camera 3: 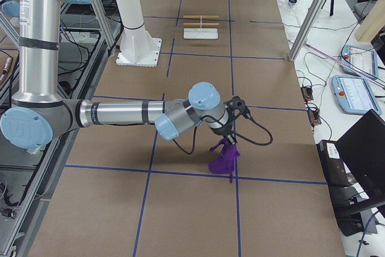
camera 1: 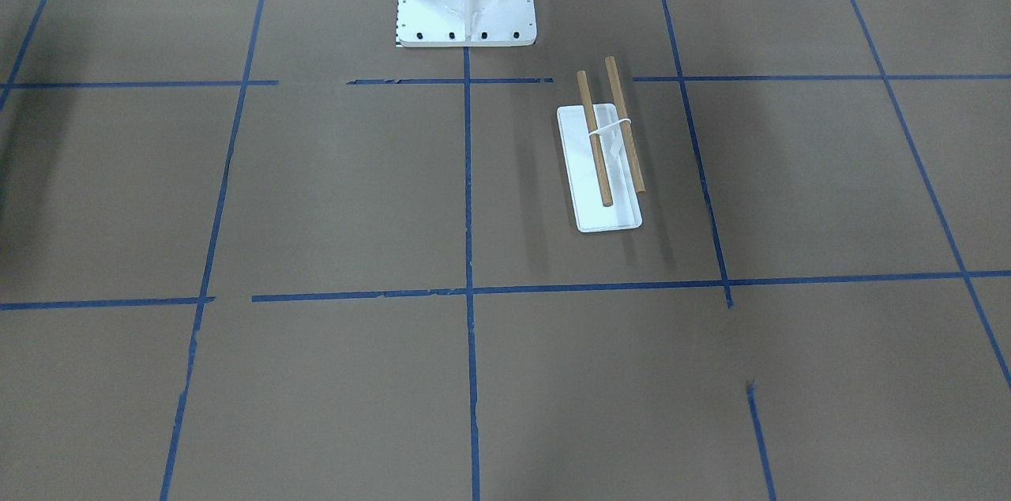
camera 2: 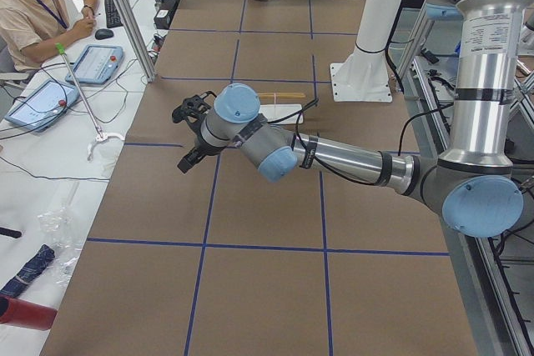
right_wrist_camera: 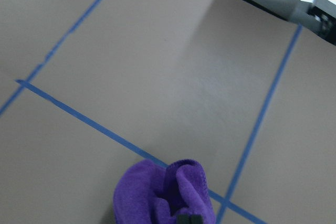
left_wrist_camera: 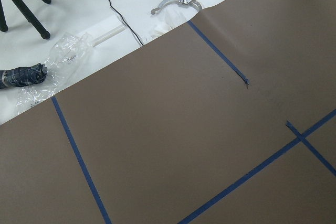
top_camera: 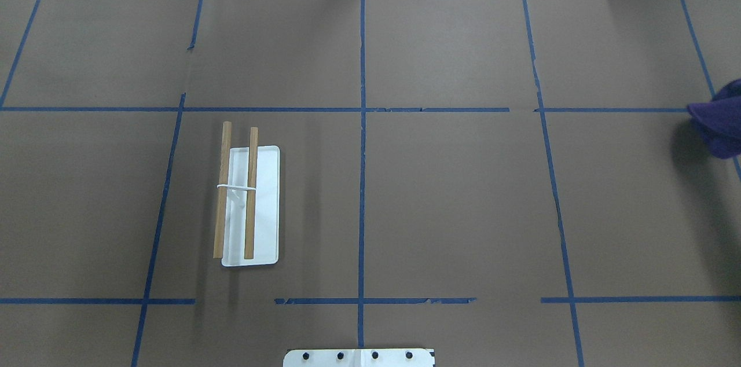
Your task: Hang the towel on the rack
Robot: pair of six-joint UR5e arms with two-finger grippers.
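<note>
Clamping bunched towel (right_wrist_camera: 157, 192) in right gripper (right_wrist_camera: 189, 219); left gripper (camera 2: 185, 133) empty, cannot tell whether open. Well apart from rack (top_camera: 263, 205): may land wadded, slide off rods (top_camera: 250, 182), or tip it.

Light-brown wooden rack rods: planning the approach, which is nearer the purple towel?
The rod lying over the flat white tray base, on the robot's right; the other rod runs along the tray's left edge, farther from the purple towel.

A purple towel (camera 3: 222, 158) is seen bunched up, pinched in the right gripper (camera 3: 230, 139). The rack (camera 3: 200, 27) is parked well apart, way down the table (camera 3: 192, 209).
</note>
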